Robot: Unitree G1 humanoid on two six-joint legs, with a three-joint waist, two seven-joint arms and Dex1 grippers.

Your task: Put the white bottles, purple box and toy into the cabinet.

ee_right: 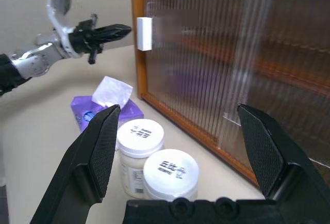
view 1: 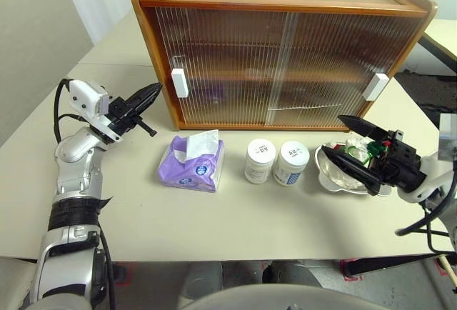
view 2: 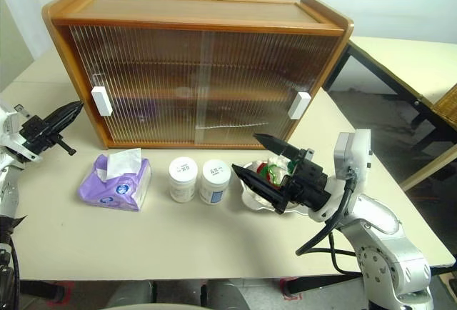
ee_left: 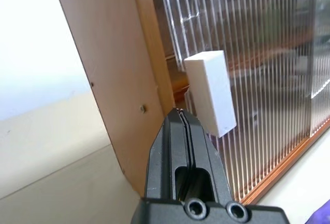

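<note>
The wooden cabinet has ribbed, see-through doors. In front of it lie the soft purple box, two squat white bottles and the toy. Left gripper, pressed closed, nears the blocky white handle; right gripper gapes wide.

Left arm bent at elbow, forearm raised, wrist angled inward; left gripper pressed fully closed, fingers meeting in single seam, tip pointing forward and toward robot's right, slightly above level. Right arm bent, wrist cocked inward; right gripper spread wide, nothing between fingers, tips pointing forward and toward robot's left, near level
</note>
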